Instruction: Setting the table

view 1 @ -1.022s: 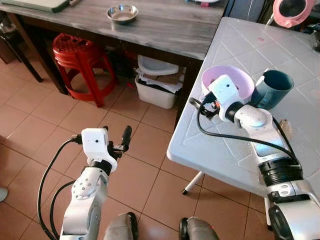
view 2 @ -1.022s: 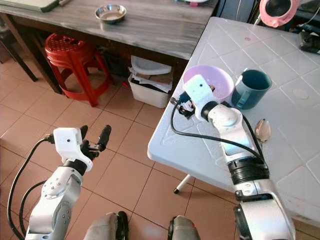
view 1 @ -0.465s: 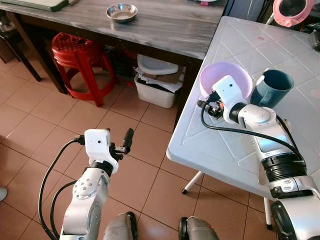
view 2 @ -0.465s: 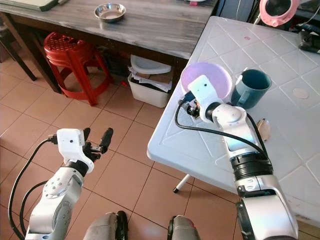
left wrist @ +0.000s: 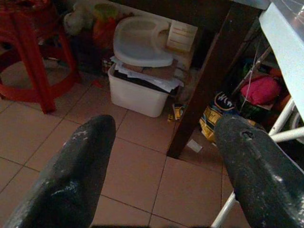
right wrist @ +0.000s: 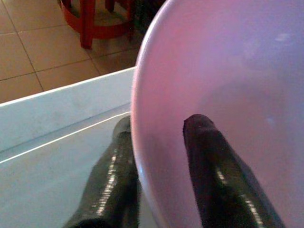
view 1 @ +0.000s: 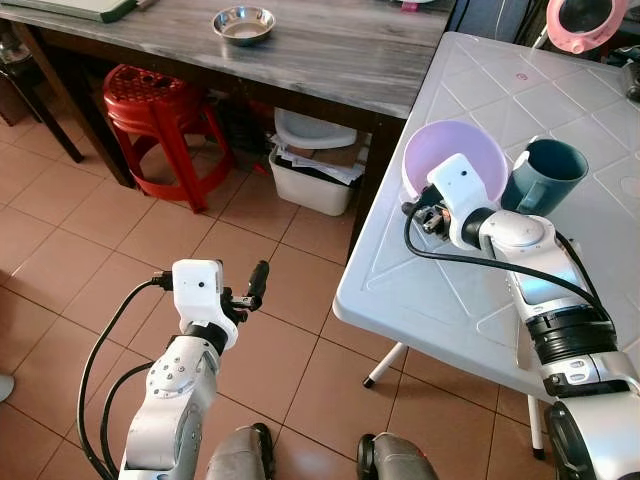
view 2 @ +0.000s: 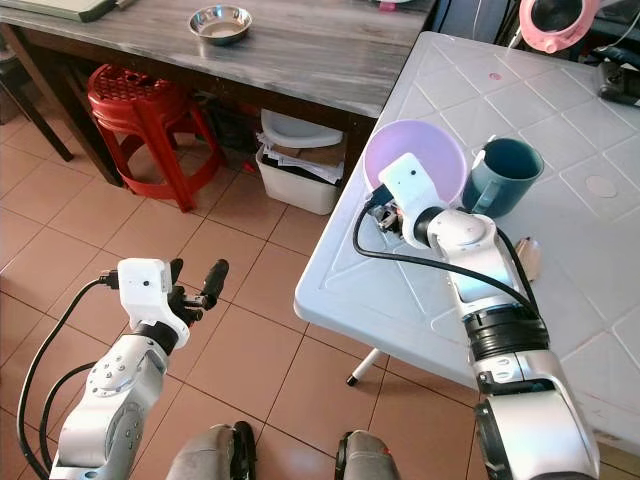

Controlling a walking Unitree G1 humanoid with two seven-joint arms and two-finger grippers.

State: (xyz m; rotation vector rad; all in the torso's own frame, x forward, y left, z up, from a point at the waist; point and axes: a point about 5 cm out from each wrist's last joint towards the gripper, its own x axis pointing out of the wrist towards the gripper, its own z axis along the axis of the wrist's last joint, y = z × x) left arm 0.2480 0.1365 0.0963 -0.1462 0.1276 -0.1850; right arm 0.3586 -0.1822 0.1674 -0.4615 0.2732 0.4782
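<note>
Pink bowl (view 1: 455, 160) sits tilted at the near corner of the white table (view 1: 440, 300), its rim between the right gripper's open fingers: one black finger lies inside the bowl wall and the other outside against it, so the fingers stand apart astride the rim. Just beyond the gripper, on its outer side, a teal mug (view 1: 545, 177) stands almost touching the bowl. A small pale object, perhaps a spoon, lies on the table beside the right forearm, though it is too blurred to be sure.

Judging by the fingers' place and the tilt, the step in hand is shifting the bowl to its place on the table. The next move calls for levelling the bowl, keeping it off the mug, and setting it down flat and further from the table edge before the fingers draw away.

Well away from that hand, the left gripper (view 1: 250, 290) hangs over the tiled floor (view 1: 90, 250) with its fingers spread apart and holding nothing.
</note>
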